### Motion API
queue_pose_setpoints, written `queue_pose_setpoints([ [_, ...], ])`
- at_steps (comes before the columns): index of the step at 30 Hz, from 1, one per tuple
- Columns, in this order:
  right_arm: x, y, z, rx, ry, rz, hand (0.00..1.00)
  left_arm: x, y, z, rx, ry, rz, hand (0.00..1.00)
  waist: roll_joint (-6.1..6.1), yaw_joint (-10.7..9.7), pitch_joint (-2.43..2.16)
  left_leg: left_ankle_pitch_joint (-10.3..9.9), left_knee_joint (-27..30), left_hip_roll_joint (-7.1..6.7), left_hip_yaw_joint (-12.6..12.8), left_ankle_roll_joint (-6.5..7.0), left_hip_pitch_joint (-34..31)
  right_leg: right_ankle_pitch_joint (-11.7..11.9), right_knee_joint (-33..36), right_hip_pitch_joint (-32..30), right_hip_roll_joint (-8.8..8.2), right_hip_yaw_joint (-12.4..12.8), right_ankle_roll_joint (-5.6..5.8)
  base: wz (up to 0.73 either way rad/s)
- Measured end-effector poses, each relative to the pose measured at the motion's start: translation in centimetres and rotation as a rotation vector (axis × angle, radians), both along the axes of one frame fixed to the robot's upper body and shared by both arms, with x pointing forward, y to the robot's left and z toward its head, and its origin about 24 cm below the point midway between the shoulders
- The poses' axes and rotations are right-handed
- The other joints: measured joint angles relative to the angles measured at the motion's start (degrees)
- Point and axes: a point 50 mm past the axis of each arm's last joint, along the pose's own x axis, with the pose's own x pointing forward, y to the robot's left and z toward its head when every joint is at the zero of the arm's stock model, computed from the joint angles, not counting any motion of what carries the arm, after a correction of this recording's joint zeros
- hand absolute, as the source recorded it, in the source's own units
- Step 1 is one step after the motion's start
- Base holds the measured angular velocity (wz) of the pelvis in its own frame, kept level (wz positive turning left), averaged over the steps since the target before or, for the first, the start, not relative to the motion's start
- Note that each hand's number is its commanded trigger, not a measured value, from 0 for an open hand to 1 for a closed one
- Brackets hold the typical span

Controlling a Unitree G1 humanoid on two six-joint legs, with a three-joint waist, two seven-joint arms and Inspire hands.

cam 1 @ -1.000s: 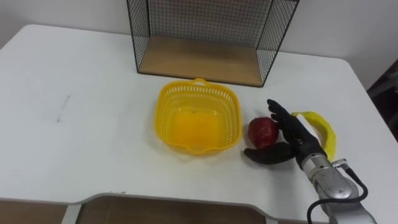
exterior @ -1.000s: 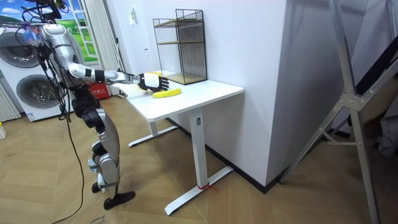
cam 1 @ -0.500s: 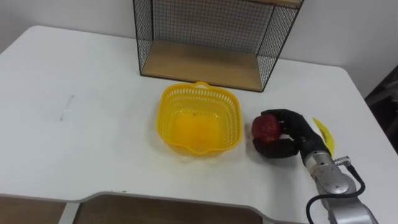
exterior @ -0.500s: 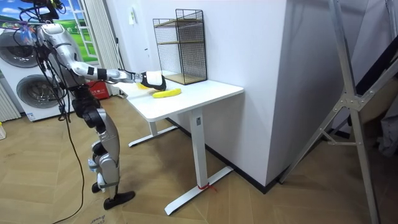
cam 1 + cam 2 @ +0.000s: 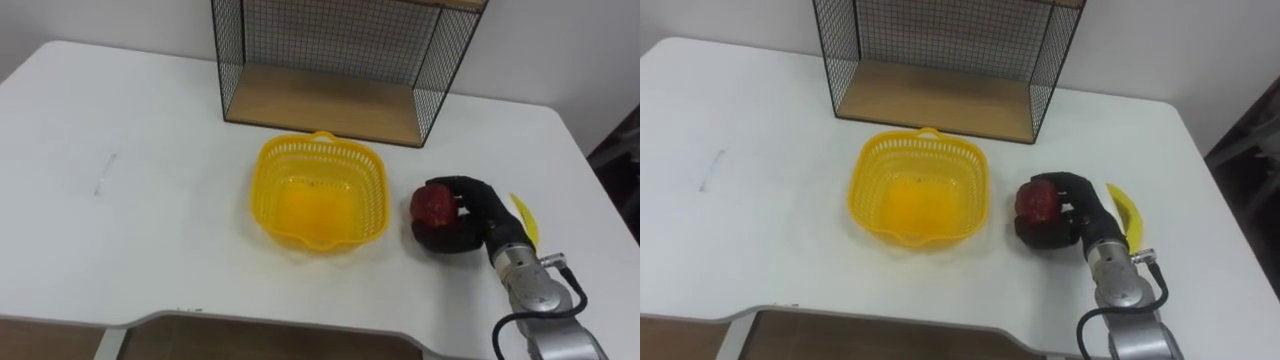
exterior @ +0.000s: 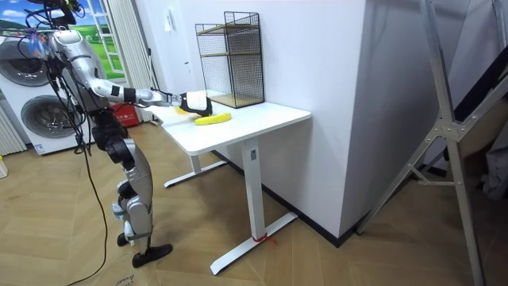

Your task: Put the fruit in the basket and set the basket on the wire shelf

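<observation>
Standing at the near edge of a white table (image 5: pixel 130 120), the robot has its right hand (image 5: pixel 468 216) clenched round a red apple (image 5: pixel 430 203), down at the tabletop just right of the yellow basket (image 5: pixel 320 140) (which is empty). A banana (image 5: pixel 523 217) lies beside the hand, near the table's right edge. The wire shelf (image 5: pixel 320 100) stands just beyond the basket. Bare tabletop with a faint grey mark (image 5: pixel 103 172) stretches to the left.
</observation>
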Motion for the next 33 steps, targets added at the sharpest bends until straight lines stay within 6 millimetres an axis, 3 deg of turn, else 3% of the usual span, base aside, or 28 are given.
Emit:
queue_pose_setpoints([
  [6, 0.5, -0.3, 1.4, 0.025, -0.066, -0.041, 1.00, -0.4, -0.3, -0.2, -0.009, 0.020, 0.005, 0.00, 1.13, -0.33, 0.18, 0.00, 0.04, -0.12, -0.26, 0.00, -0.48, -0.01, 0.47, -0.53, -0.11, -0.05, 0.00, 0.00],
  [7, 0.7, -0.4, 2.1, 0.029, -0.106, -0.056, 1.00, -0.4, -0.3, -0.2, -0.011, 0.017, 0.005, 0.00, 1.47, -0.29, 0.12, 0.01, 0.05, -0.13, -0.26, 0.01, -0.57, -0.02, 0.49, -0.64, -0.12, 0.00, 0.00, -0.04],
  [8, 0.9, -0.4, 3.0, 0.028, -0.148, -0.066, 1.00, -0.5, -0.4, -0.2, -0.011, 0.020, 0.006, 0.00, 1.77, -0.30, -0.23, 0.01, 0.06, -0.12, -0.12, 0.01, -0.78, -0.02, 0.62, -1.07, -0.10, 0.18, 0.00, -0.06],
  [10, 1.3, -0.5, 4.7, 0.037, -0.229, -0.079, 1.00, -0.4, -0.4, -0.2, -0.012, 0.019, 0.006, 0.00, 1.91, -0.33, -0.36, 0.06, 0.02, -0.11, -0.06, 0.05, -0.83, -0.02, 0.74, -1.46, -0.10, 0.24, 0.00, -0.04],
  [14, 1.7, 0.0, 8.3, 0.064, -0.395, -0.080, 1.00, -0.4, -0.4, -0.2, -0.013, 0.012, 0.005, 0.00, 1.63, -0.34, -0.32, 0.07, -0.14, -0.09, 0.00, 0.04, -0.59, -0.02, 0.73, -1.29, -0.02, 0.41, 0.00, 0.00],
  [17, 1.7, 0.5, 9.7, 0.068, -0.455, -0.057, 1.00, 0.1, -0.3, -0.2, -0.015, -0.007, -0.002, 0.00, 1.00, -0.35, -0.14, 0.07, -0.16, -0.07, 0.23, 0.04, -0.40, -0.02, 0.77, -1.20, 0.02, 0.60, 0.00, -0.02],
  [21, 1.7, 0.8, 10.5, 0.029, -0.485, -0.029, 1.00, 0.3, -0.3, -0.2, -0.017, -0.019, -0.008, 0.00, 0.37, -0.31, 0.04, 0.07, -0.09, -0.05, 0.46, 0.04, -0.79, -0.01, 0.82, -1.40, -0.01, 0.63, 0.01, -0.02],
  [22, 1.7, 0.9, 10.7, 0.022, -0.492, -0.025, 1.00, 0.3, -0.3, -0.2, -0.017, -0.020, -0.008, 0.00, 0.02, -0.33, -0.13, 0.07, -0.08, -0.05, 0.47, 0.04, -0.91, -0.01, 0.84, -1.54, -0.01, 0.64, 0.00, 0.00],
  [26, 1.6, 1.8, 12.4, 0.016, -0.549, 0.046, 1.00, 0.6, -0.3, -0.1, -0.018, -0.024, -0.011, 0.00, 0.32, -0.12, 0.03, 0.07, -0.05, -0.04, 0.92, 0.04, -1.01, 0.01, 1.24, -2.34, 0.06, 1.17, -0.03, -0.06],
  [33, 1.6, 4.8, 12.1, 0.001, -0.499, 0.229, 1.00, 1.4, -0.4, -0.1, -0.019, -0.035, -0.050, 0.00, 0.06, 1.29, 0.03, 0.07, -0.06, 0.08, 1.61, 0.04, -1.75, 0.07, 1.76, -3.24, 0.12, 1.46, -0.11, -0.06],
])
